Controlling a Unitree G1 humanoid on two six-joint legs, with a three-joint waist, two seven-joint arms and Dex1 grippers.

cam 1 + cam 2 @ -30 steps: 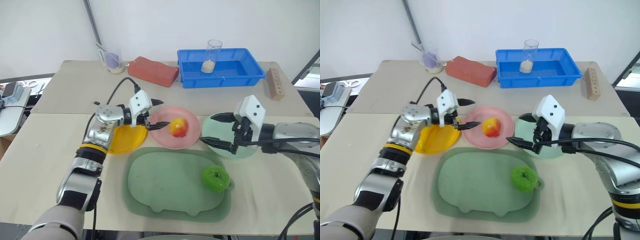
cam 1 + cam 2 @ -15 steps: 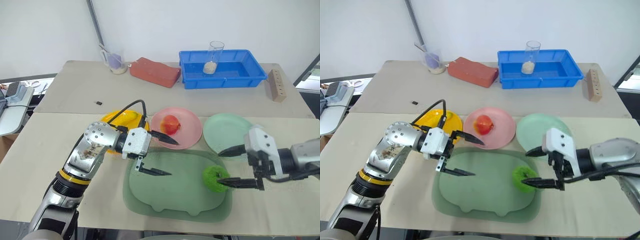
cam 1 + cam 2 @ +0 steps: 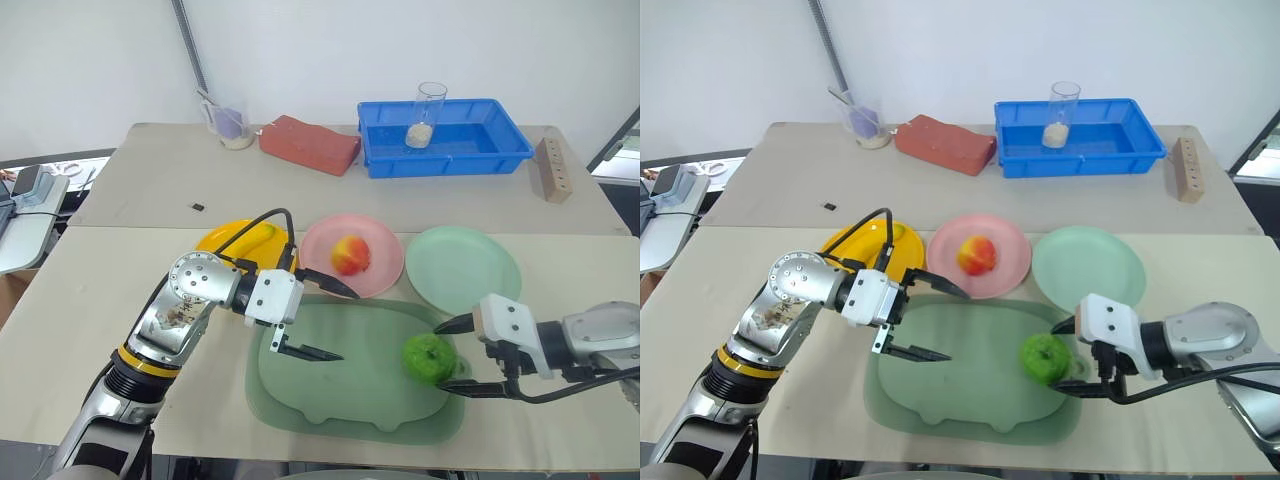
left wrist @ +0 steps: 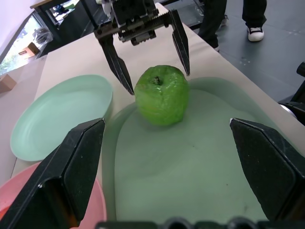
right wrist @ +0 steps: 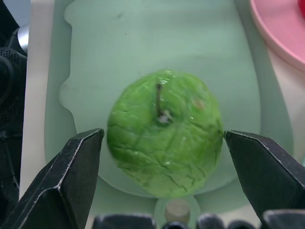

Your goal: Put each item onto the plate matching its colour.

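- The right gripper is spreading its jaws wide on either side of the green apple, which is sitting on the dull-green tray.
- The left gripper is hovering over the tray, jaws apart, holding nothing.
- The red apple is lying on the pink plate; the banana on the yellow plate.

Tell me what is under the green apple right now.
The green apple sits on the large dull-green tray, near its right end, not on the mint plate. The right gripper straddles it, open. The patch of tray beneath the apple is hidden.
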